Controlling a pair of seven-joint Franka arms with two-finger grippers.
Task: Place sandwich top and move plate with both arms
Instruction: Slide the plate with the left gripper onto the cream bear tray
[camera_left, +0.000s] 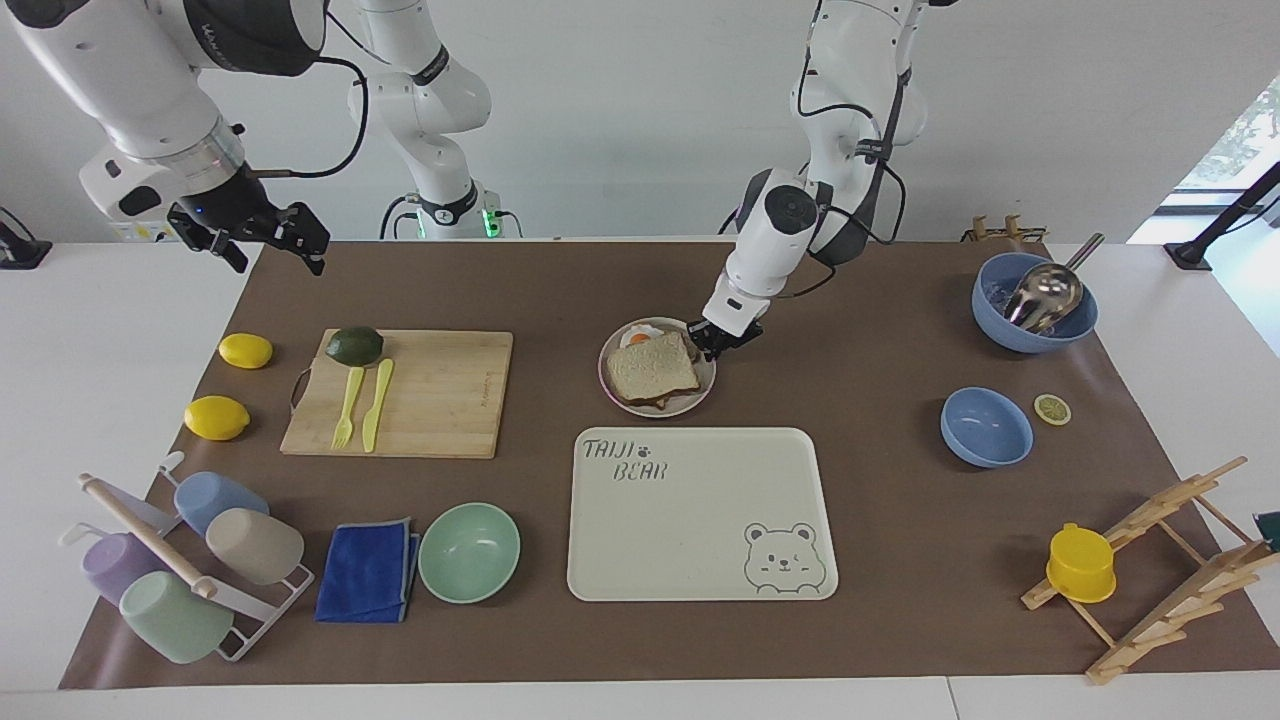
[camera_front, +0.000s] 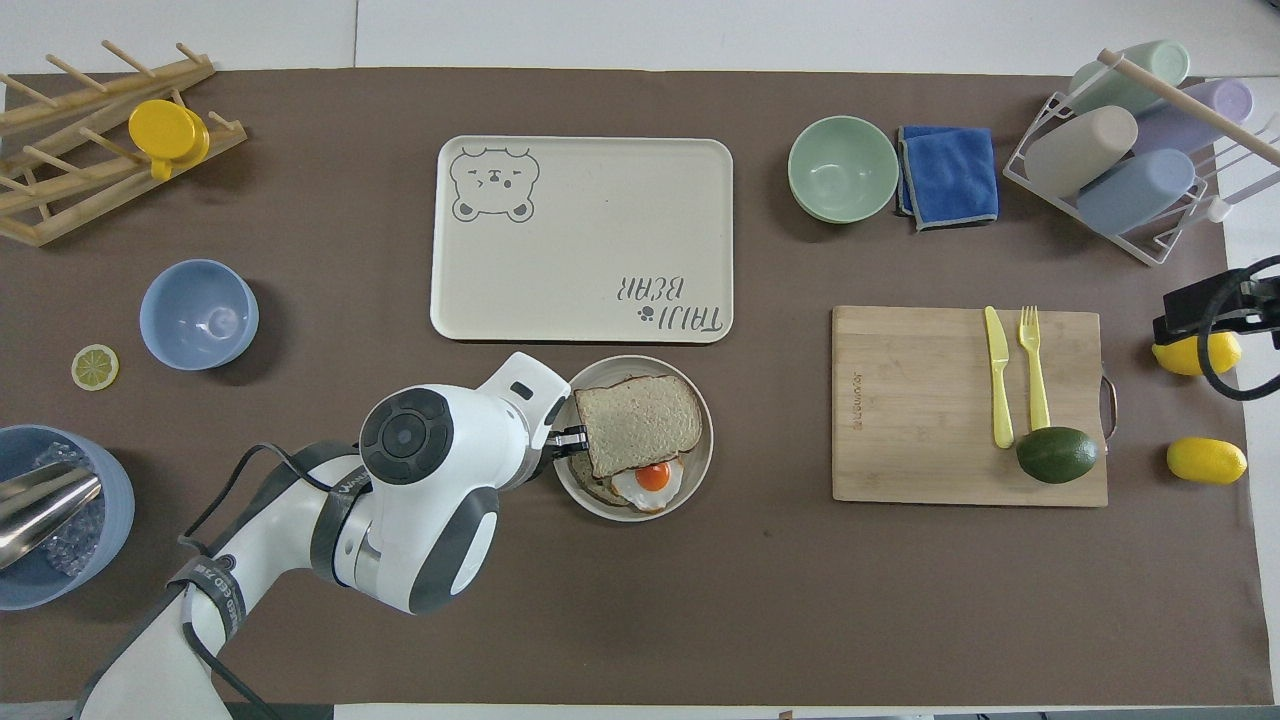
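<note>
The plate (camera_left: 692, 402) lies mid-table, next to the bear tray and nearer to the robots than it. On it a slice bearing a fried egg (camera_left: 637, 338) lies under the sandwich top (camera_left: 650, 368), which rests askew and leaves the egg showing. In the overhead view the plate (camera_front: 702, 468), the sandwich top (camera_front: 638, 422) and the egg (camera_front: 651, 479) show too. My left gripper (camera_left: 718, 338) is down at the plate's rim on the left arm's side and shut on it; it also shows in the overhead view (camera_front: 570, 439). My right gripper (camera_left: 265, 245) waits open, high over the right arm's end.
The cream bear tray (camera_left: 700, 520) lies just beside the plate. A cutting board (camera_left: 440, 395) with avocado, fork and knife, two lemons (camera_left: 217, 417), a mint bowl (camera_left: 469, 552), blue cloth and cup rack lie toward the right arm's end. Two blue bowls (camera_left: 986, 427) and a wooden rack lie toward the left arm's end.
</note>
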